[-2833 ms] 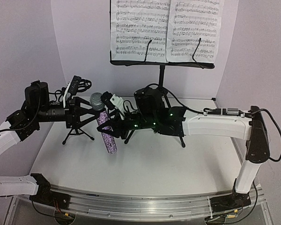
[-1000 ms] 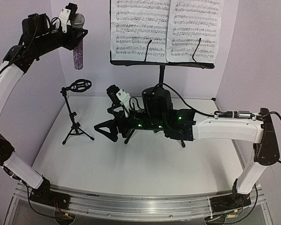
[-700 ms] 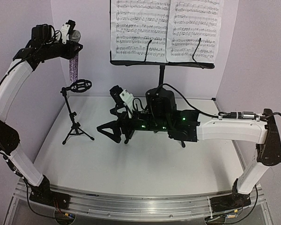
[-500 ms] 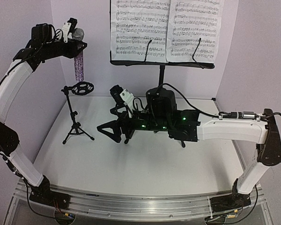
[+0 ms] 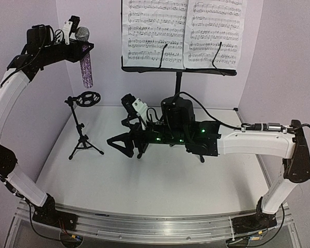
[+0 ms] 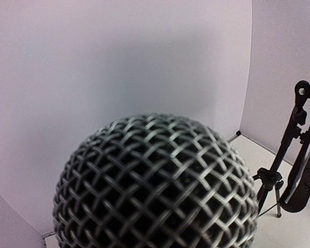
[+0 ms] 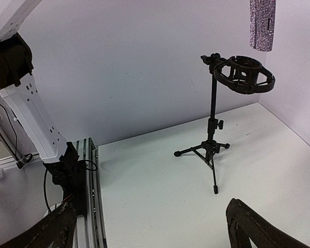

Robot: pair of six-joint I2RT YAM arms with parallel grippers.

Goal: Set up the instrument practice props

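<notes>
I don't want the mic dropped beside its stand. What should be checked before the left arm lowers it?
1. Left gripper clamped on microphone: ok.
2. Microphone head up, tail down: ok.
3. Mic stand upright on its legs: ok.
4. Stand's ring empty: ok.
5. Tail centred over ring: cannot tell; the right wrist view shows it toward the ring's edge.
6. Right gripper open, apart from stand: ok.
</notes>
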